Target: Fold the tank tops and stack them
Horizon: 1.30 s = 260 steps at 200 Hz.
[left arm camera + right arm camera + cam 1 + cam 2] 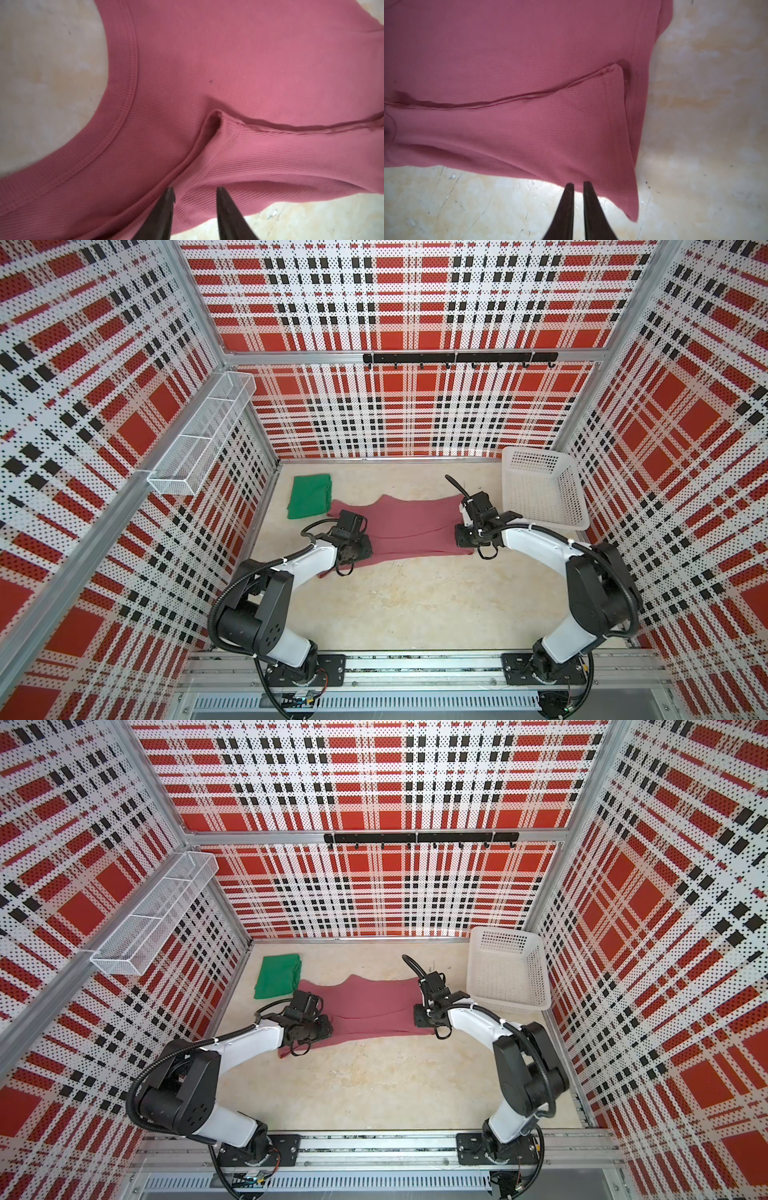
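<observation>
hem of pink tank top at near-closed r tool, grip unclear; l tool parted.

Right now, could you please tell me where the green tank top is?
In both top views the green tank top lies folded at the far left of the table, near the back corner, beside the pink tank top's left end.

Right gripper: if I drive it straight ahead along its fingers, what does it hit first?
The pink tank top. The tips of the right gripper sit at the edge of its folded-over flap, so that cloth comes first, almost at once. Whether they touch it now, the wrist view does not settle.
</observation>
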Tool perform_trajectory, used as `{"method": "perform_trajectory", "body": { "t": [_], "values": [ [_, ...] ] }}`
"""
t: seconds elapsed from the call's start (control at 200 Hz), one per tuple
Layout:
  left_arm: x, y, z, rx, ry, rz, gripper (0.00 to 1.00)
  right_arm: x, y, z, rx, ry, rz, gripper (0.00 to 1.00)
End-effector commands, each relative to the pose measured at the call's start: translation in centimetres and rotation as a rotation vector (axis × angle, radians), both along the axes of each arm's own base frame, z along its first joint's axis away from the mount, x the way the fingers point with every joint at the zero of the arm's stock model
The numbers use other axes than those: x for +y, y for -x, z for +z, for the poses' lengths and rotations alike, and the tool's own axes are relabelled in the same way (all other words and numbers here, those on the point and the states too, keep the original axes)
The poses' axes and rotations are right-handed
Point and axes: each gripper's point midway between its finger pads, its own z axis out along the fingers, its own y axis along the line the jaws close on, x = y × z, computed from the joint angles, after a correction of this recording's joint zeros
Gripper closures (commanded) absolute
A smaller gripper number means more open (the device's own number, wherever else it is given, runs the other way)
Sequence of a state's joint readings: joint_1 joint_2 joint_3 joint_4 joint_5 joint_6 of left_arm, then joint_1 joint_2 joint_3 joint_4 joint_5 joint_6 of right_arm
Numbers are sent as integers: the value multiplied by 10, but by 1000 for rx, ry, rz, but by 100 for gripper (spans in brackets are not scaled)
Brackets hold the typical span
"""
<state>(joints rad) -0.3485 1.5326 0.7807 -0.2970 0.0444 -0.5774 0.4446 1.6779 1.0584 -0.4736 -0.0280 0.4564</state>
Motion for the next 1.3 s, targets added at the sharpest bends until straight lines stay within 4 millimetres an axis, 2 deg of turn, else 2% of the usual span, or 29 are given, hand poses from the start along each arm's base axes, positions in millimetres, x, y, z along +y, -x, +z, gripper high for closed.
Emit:
{"method": "perform_trajectory", "body": {
  "t": [0.0, 0.12, 0.205, 0.321, 0.461, 0.556, 0.626, 0.717, 0.787, 0.832, 0.897, 1.057, 1.107, 1.163, 1.298],
  "values": [
    [11, 6, -13, 30, -40, 1, 61, -6, -3, -20, 26, 27, -53, 86],
    [22, 8, -21, 44, -59, 17, 61, -29, 5, -40, 64, 86, -105, 86],
    [29, 5, -18, 37, -83, 22, 61, -47, 9, -46, 80, 136, -137, 86],
    [37, -2, -1, 0, -115, 34, 61, -49, 10, -43, 66, 130, -139, 86],
    [54, 4, 3, 18, -169, 51, 61, -53, 13, -39, 71, 148, -139, 85],
    [57, 1, 18, -18, -163, 64, 61, -53, 17, -21, 51, 134, -126, 84],
    [48, -9, 37, -62, -124, 61, 61, -44, 15, 4, -8, 73, -100, 79],
    [27, -23, 54, -101, -87, 31, 61, -35, 8, 36, -108, 9, -72, 69],
    [3, -35, 58, -124, -49, -6, 61, -29, 0, 47, -175, -17, -45, 54],
    [-14, -44, 59, -139, -24, -31, 61, -26, -6, 50, -203, -24, -33, 52],
    [-37, -55, 57, -155, 7, -63, 61, -20, -16, 52, -226, -44, -30, 56],
    [-78, -73, 40, -165, 56, -109, 61, -3, -36, 32, -191, -50, -15, 85],
    [-85, -76, 31, -156, 68, -115, 62, -3, -41, 22, -184, -25, -26, 94],
    [-90, -78, 21, -144, 73, -118, 62, -8, -44, 10, -164, 14, -53, 99],
    [-87, -72, -7, -94, 42, -121, 62, -20, -39, -15, -110, 79, -100, 100]
  ]
}}
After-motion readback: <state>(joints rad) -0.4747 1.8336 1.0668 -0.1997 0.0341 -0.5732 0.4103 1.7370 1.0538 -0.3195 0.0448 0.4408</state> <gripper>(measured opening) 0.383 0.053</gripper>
